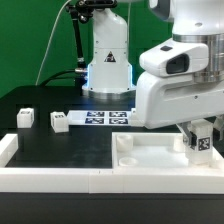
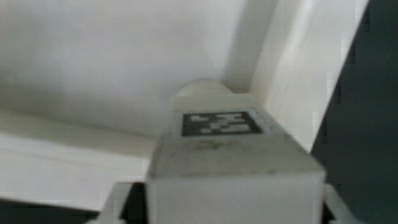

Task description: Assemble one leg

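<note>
the leg (image 1: 201, 141), a small white block with a black-and-white tag on the face toward the exterior camera, stands upright between the fingers (image 1: 188, 133), which are closed on its upper part and gripping it. in the wrist view the leg (image 2: 228, 165) fills the middle of the picture, with its tag (image 2: 222, 124) plainly readable.

its lower end is down at a corner of the large white recessed slab (image 1: 150, 160). the slab lies along the near edge of the black bench (image 1: 60, 150), and the corner in question is the one toward the bench's edge on the exterior view's right. the leg itself hides the spot, so i cannot tell whether it is touching the slab or entering a corner hole.

well apart, toward the bench's edge on the exterior view's left, stand two other small white tagged blocks (image 1: 25, 118) (image 1: 58, 121). just beside them the marker board (image 1: 105, 118) lies flat toward the far edge, in front of the arm's base (image 1: 108, 65).

the step in hand looks like seating this leg in the slab's corner hole. the next move would call for keeping the leg upright and centred on the hole. it would then need a steady press down, perhaps with a turn, before the grip is let go. a tilt or a slight offset could jam the leg on the hole's rim or push the slab along the bench.
</note>
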Controlling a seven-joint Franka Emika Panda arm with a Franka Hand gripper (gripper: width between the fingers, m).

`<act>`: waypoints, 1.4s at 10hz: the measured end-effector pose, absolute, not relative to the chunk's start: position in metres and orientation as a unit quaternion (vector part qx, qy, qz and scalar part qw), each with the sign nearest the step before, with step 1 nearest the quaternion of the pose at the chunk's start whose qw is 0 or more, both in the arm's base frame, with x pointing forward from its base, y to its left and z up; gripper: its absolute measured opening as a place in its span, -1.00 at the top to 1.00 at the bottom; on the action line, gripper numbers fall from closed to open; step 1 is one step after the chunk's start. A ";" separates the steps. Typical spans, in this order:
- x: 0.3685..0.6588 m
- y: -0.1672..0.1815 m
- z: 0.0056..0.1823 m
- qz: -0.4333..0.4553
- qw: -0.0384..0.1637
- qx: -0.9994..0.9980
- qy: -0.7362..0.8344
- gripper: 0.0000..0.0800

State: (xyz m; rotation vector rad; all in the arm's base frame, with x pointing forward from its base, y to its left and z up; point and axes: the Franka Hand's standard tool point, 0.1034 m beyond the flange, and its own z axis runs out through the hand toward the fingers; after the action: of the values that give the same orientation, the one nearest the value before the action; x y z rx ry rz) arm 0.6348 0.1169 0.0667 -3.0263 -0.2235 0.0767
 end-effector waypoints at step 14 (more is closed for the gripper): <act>0.634 0.109 0.064 0.059 0.041 -0.870 0.488 0.27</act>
State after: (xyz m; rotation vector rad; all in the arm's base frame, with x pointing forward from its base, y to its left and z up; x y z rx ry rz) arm 0.6335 0.1089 0.0641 -2.6631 1.4956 0.1810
